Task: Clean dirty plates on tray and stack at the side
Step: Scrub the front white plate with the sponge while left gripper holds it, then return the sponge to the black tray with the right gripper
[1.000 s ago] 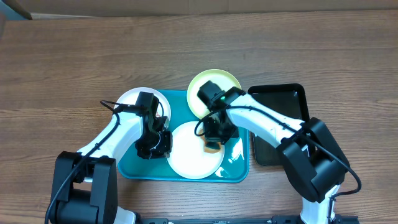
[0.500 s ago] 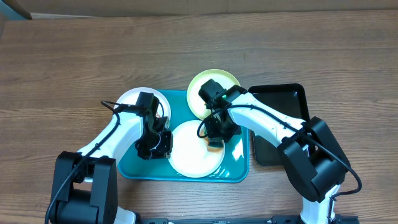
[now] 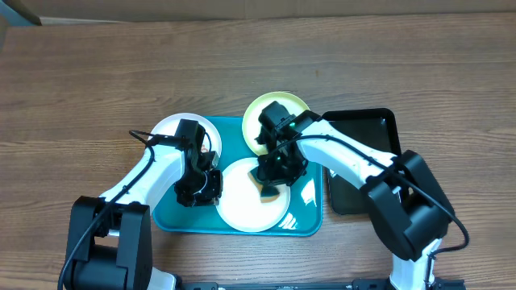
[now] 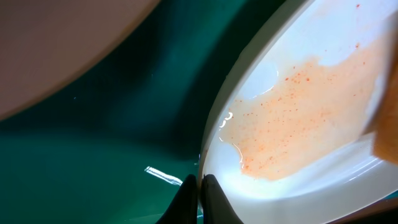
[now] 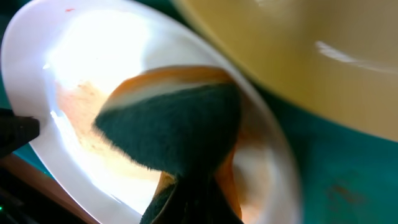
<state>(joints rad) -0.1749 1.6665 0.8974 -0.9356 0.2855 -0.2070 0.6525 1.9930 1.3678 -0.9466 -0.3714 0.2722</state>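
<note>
A white plate [image 3: 242, 205] with an orange sauce smear [image 4: 305, 112] lies in the middle of the teal tray [image 3: 173, 217]. My left gripper [image 3: 211, 184] is shut on that plate's left rim, its fingertips [image 4: 200, 186] pinching the edge. My right gripper [image 3: 272, 173] is shut on a green-and-yellow sponge [image 5: 174, 121], which presses on the same plate's right part [image 5: 87, 68]. A second white plate [image 3: 173, 127] overlaps the tray's upper left corner. The light green plate [image 3: 278, 109] leans over the tray's far edge, close behind the right gripper.
A smaller black tray [image 3: 367, 153] lies right of the teal tray, under the right arm. Bare wooden table [image 3: 258, 64] stretches across the far side and to the left.
The right gripper has slid the sponge a little to the left, from the white plate's right edge toward its middle. The left gripper has held still on the rim.
</note>
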